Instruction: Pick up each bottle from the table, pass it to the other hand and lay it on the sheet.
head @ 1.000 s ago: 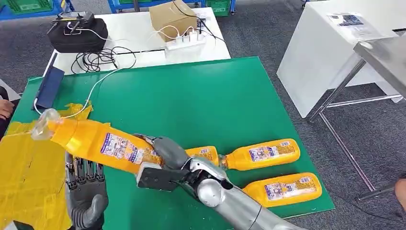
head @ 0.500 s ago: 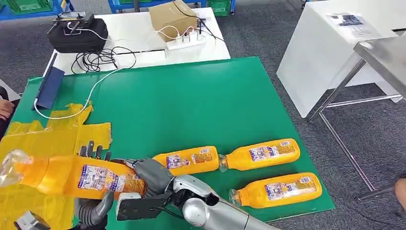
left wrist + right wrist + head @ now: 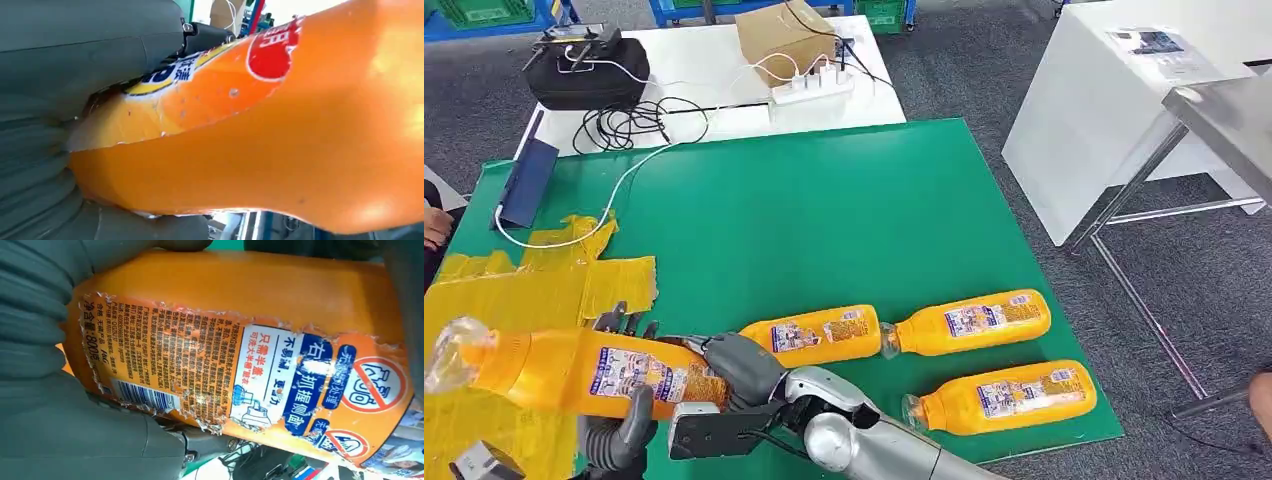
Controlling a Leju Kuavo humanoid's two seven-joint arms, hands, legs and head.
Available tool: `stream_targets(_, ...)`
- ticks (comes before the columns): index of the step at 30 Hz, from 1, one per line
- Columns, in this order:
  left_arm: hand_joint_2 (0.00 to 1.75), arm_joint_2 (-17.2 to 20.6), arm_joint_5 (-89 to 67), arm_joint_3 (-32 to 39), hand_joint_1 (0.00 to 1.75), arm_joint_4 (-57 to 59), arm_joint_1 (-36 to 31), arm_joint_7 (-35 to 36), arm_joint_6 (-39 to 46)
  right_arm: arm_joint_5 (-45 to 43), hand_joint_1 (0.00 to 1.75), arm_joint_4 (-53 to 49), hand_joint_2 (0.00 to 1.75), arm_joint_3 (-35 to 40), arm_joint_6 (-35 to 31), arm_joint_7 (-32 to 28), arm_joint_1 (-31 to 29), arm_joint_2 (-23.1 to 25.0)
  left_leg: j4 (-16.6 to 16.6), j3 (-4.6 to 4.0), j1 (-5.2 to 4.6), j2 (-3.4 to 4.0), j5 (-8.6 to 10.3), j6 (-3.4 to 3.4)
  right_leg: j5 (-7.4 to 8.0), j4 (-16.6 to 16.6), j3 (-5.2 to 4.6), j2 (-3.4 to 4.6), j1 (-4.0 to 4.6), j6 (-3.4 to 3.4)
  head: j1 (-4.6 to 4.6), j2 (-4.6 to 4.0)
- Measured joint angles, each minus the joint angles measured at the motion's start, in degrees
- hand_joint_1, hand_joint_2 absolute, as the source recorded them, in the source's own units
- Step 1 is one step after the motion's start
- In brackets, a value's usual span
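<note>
Both hands are gripping the held bottle (image 3: 594, 370) mid-handover: right hand (image 3: 739, 365) at the base, left hand (image 3: 619, 425) wrapping under the middle. Its long axis is lying roughly level, cap end hanging over the yellow sheet (image 3: 494, 300) on the worktop's (image 3: 824, 220) left side, so the left hand is nearer the drop.

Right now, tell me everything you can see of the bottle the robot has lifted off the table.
The held bottle is orange plastic with a clear cap end and a printed label carrying a barcode, its edges torn and peeling. It lies roughly level above the yellow sheet, cap toward the table's left edge. Both hands touch it: the right hand wraps its base end, and the left hand cups it from beneath near the middle. The cap is too blurred to tell whether it is sealed.
</note>
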Motion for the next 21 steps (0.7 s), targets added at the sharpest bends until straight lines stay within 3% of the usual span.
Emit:
stream_targets(19,1.75,1.14,-4.52,-3.02,1.75,-2.34,-0.07,-0.72,4.31,0.74,1.75,-1.4,1.75,-3.17,-2.45,-0.39,0.63,-1.64,0.01,0.02,0.0,0.02,0.0,0.0,0.0,0.0,0.0,0.01,0.0,0.0,0.0,0.0)
stream_targets(20,1.75,1.22,-4.63,-3.25,1.75,-2.56,-0.08,-0.72,4.46,0.76,1.03,-1.57,1.75,-3.24,-2.47,-0.39,0.64,-1.81,0.01,0.02,0.0,0.01,0.0,0.0,0.0,0.0,0.0,0.01,0.0,0.0,0.0,0.0)
stream_targets(21,1.75,1.29,-4.64,-3.39,1.75,-2.62,-0.13,-0.72,4.55,0.77,0.0,-1.77,1.75,-3.28,-2.45,-0.39,0.64,-1.92,0.01,0.03,0.0,0.01,0.0,0.0,0.0,0.0,0.0,0.0,0.0,0.0,0.0,0.0)
